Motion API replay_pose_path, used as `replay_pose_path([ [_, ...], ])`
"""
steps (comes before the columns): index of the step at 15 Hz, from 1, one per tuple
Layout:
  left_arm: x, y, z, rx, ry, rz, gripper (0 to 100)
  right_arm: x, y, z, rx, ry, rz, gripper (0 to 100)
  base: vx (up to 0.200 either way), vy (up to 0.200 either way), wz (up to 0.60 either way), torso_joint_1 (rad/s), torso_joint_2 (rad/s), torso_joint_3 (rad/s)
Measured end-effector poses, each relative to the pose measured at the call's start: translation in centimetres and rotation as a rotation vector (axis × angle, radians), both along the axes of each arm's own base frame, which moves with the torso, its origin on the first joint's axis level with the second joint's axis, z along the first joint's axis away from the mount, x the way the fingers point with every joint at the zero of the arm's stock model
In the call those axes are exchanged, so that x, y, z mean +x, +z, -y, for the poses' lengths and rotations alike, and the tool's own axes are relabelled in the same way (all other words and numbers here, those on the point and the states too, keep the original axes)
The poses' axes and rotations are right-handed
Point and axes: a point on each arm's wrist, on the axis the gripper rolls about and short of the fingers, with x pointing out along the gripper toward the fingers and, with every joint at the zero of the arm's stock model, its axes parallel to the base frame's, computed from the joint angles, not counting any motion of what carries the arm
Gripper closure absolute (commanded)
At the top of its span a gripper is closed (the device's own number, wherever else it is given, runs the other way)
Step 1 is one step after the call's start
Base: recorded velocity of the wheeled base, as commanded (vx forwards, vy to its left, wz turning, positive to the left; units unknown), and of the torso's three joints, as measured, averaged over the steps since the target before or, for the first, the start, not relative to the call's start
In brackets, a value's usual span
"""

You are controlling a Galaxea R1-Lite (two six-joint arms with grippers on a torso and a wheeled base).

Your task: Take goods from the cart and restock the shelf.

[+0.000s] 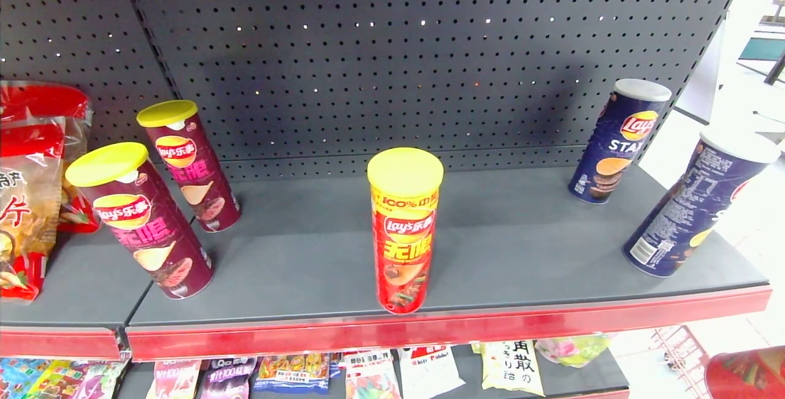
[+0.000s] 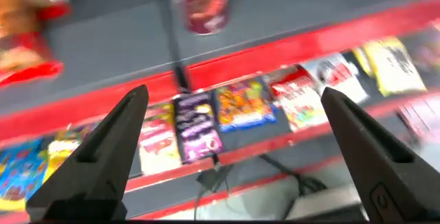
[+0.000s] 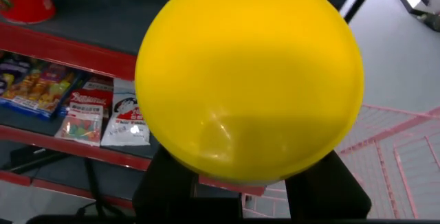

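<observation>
Right wrist view: a red chip can (image 3: 249, 80), lid end toward the camera, was gripped by the right claw (image 3: 251, 202), below and right of the shelf (image 1: 521, 246) front edge. The left claw (image 2: 234, 155) was held open.

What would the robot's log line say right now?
left gripper: open, empty | right gripper: holding yellow-lidded can | shelf: five cans standing

The shelf board (image 1: 521, 246) looks matt, its edge strip (image 1: 490, 325) glossy, the plastic lid (image 3: 247, 80) of the can (image 1: 745, 374) smooth.
</observation>
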Motion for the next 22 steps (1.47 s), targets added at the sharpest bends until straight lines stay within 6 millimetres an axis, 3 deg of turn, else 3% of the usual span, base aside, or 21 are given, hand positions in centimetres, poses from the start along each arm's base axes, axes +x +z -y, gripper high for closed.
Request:
replay_pose_path([
  [2, -0.9, -1.2, -0.2, -0.024, 0.015, 0.054, 0, 1.0, 1.7, -0.2, 0.004, 0.044, 0.013, 100, 0.000, 0.000, 0.00, 0.000, 0.00, 0.000],
  [4, -1.4, -2.2, -0.3, -0.036, 0.011, 0.086, 0, 3.3, 4.0, -0.7, 0.009, 0.106, 0.019, 100, 0.000, 0.000, 0.00, 0.000, 0.00, 0.000],
  [8, -1.7, -3.0, -0.3, -0.030, 0.004, 0.104, 0, 9.6, 8.4, -2.8, 0.016, 0.269, 0.000, 100, 0.000, 0.000, 0.00, 0.000, 0.00, 0.000],
  [12, -1.8, -3.1, -0.4, -0.029, 0.010, 0.109, 0, 16.6, 11.2, -6.2, 0.019, 0.374, -0.071, 100, 0.000, 0.000, 0.00, 0.000, 0.00, 0.000],
  [18, -1.6, -3.6, -0.3, -0.028, 0.003, 0.094, 0, 25.9, 12.5, -10.9, 0.063, 0.423, -0.151, 100, 0.000, 0.000, 0.00, 0.000, 0.00, 0.000],
  [22, -1.5, -4.0, -0.3, -0.028, 0.003, 0.083, 0, 29.0, 10.7, -14.3, 0.054, 0.522, -0.221, 100, 0.000, 0.000, 0.00, 0.000, 0.00, 0.000],
])
